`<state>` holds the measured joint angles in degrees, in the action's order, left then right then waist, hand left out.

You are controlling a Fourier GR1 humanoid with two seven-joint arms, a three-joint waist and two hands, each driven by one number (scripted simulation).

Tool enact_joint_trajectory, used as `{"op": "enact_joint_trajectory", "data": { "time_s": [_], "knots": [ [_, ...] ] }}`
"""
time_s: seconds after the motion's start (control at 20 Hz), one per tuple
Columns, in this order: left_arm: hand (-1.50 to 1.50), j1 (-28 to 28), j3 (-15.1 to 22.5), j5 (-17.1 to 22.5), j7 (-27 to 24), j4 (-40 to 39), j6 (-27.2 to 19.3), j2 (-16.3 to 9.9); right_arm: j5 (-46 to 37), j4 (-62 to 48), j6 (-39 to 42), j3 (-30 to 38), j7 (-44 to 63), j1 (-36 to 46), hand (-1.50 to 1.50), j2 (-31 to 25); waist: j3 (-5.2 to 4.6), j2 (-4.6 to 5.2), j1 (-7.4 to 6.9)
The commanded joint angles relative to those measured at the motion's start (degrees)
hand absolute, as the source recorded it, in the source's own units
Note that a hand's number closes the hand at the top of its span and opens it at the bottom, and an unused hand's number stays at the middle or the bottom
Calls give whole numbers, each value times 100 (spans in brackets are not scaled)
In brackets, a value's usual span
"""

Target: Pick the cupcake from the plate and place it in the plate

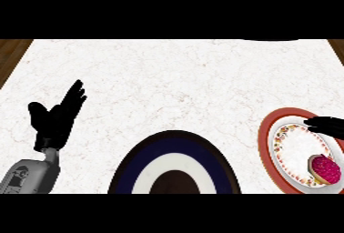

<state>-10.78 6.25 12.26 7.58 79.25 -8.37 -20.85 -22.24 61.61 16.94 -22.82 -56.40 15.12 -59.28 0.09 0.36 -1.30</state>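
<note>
Head view, starting at the fingers: the left hand (55, 119) stands at the view's left with its fingers straight and pointing up and away, thumb spread to the side, holding nothing and resting above the white marble counter (174, 73). Its grey forearm (28, 176) comes in from the lower left corner. At the right edge, only a few dark fingers of the right hand (327, 125) show, lying over the upper rim of the red-rimmed plate (266, 136); whether they are spread or curled I cannot tell, since most of the hand is cut off by the edge. They are apart from the cupcake (325, 168), which sits on the lower right part of that plate's white centre, tilted on its side so that its pink frosted top faces the camera and its tan wrapper shows at the left. A band of small orange and red motifs runs round the plate's inner ring. Between the two arms, near the lower edge, lies a second plate (174, 168), navy with a white ring and a dark brown middle, bare. Wooden floor (12, 52) shows beyond the counter's left corner.
</note>
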Motion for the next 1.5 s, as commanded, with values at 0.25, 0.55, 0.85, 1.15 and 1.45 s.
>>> {"op": "enact_joint_trajectory", "data": {
  "time_s": [0.25,0.55,0.85,1.15,1.45],
  "knots": [
    [0,249,-113,-55,-1,172,124,36,-899,-728,73,-524,-820,527,-150,399,-4,-23,13],
    [0,374,-205,-171,-198,63,242,137,-1109,-588,-28,-527,-361,591,-150,732,-9,-36,84],
    [0,150,-315,-251,85,168,274,211,-1488,-1100,-302,-430,-704,608,-150,931,-7,-30,83],
    [0,-14,-586,-322,-67,-231,363,182,-1913,-555,-249,-613,-299,566,-150,968,-11,-37,127],
    [0,-170,-400,-429,377,-44,215,365,-2102,-332,-700,-920,-671,302,150,1108,-9,-38,161]
  ]
}}
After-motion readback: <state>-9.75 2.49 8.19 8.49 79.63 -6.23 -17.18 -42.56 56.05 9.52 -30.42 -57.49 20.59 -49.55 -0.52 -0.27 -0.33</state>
